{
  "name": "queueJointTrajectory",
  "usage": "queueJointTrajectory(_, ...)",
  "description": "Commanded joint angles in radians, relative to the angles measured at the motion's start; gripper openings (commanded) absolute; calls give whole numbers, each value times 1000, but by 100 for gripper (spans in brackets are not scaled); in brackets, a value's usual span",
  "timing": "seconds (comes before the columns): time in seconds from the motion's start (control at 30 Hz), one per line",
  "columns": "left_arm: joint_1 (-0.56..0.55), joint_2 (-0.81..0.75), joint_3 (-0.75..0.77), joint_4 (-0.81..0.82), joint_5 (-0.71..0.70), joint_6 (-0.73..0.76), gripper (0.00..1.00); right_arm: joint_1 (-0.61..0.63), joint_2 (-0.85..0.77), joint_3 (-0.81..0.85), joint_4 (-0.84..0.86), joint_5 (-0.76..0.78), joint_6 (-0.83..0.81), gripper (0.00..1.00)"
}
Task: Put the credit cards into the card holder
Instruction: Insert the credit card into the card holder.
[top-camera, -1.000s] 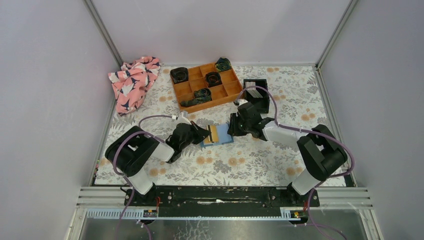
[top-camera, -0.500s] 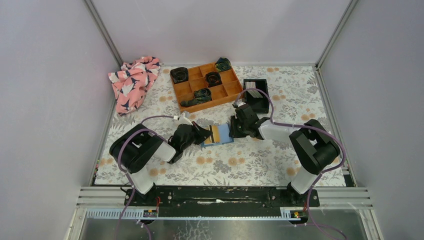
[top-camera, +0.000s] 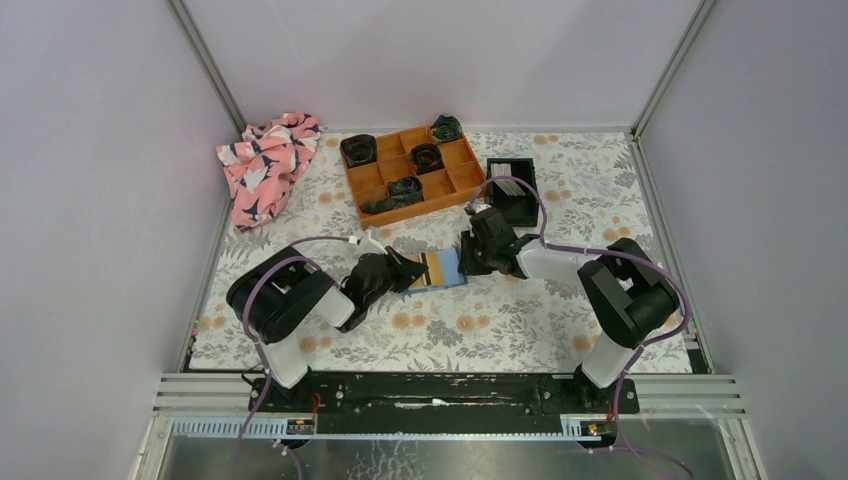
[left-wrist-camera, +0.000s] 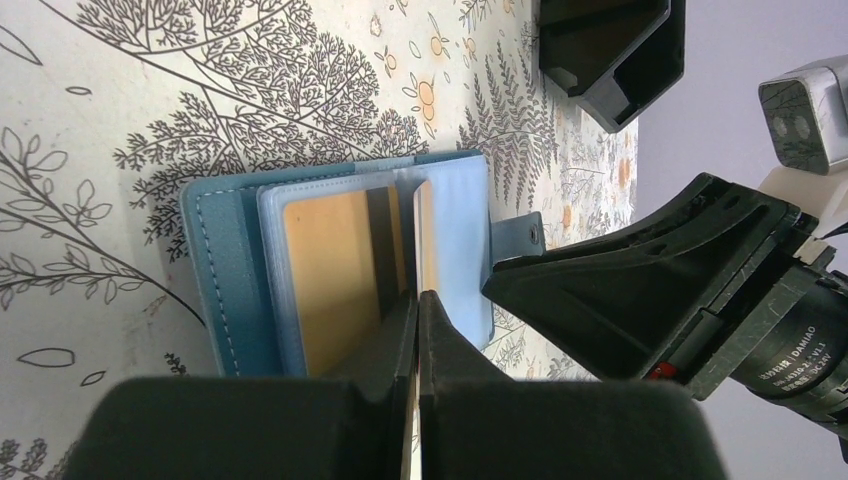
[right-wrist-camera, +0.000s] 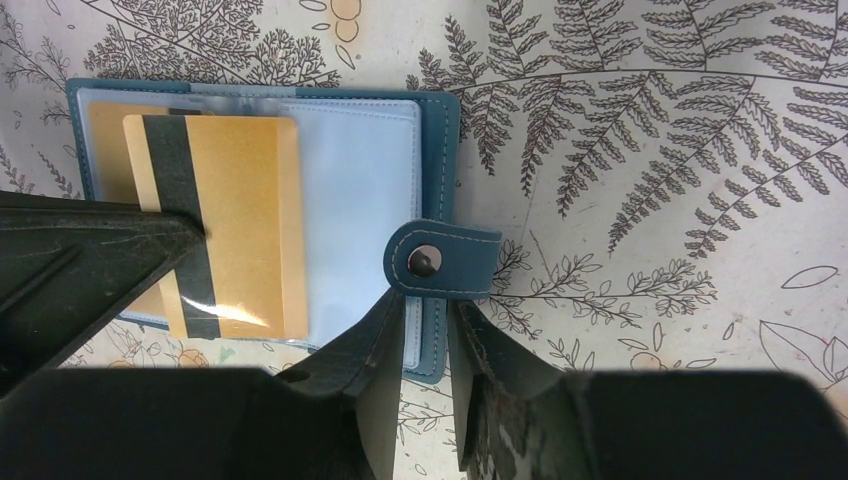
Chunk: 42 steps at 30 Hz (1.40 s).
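The card holder (right-wrist-camera: 350, 190) lies open on the bench (top-camera: 500, 320), a gold card (right-wrist-camera: 240, 220) at its yellow pocket, clamped in the closed left tool (left-wrist-camera: 416, 300). The right tool (right-wrist-camera: 425, 340), jaws narrow, straddles its snap edge; grip unclear. Pale cards (top-camera: 507, 185) sit in the black bin (top-camera: 530, 210).

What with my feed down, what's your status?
Left gripper shut on gold card, over open holder. Right gripper straddles holder's edge, grip unclear. Nothing blocking.
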Motion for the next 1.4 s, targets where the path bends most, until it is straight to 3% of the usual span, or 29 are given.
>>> queueJointTrajectory(0.0, -18, 43, -15, 54, -17, -7, 0, 12, 24, 32, 1, 31, 0, 29)
queueJointTrajectory(0.27, -26, 67, 13, 17, -12, -7, 0, 17, 32, 37, -2, 28, 3, 28)
queueJointTrajectory(0.47, -47, 71, 78, -125, -7, 23, 0, 21, 36, 44, -5, 27, 3, 28)
queueJointTrajectory(0.63, -80, 47, 149, -319, -35, 67, 13, 23, 41, 52, -11, 26, 3, 28)
queueJointTrajectory(0.77, -109, 11, 200, -538, -109, 90, 29, 23, 42, 53, -14, 29, 3, 28)
queueJointTrajectory(0.93, -134, -35, 244, -751, -203, 96, 38, 23, 43, 54, -14, 31, 5, 28)
queueJointTrajectory(1.17, -152, -103, 325, -950, -282, 143, 46, 23, 36, 52, -19, 37, 4, 29)
queueJointTrajectory(1.37, -154, -130, 351, -990, -289, 157, 46, 23, 42, 56, -16, 23, 5, 28)
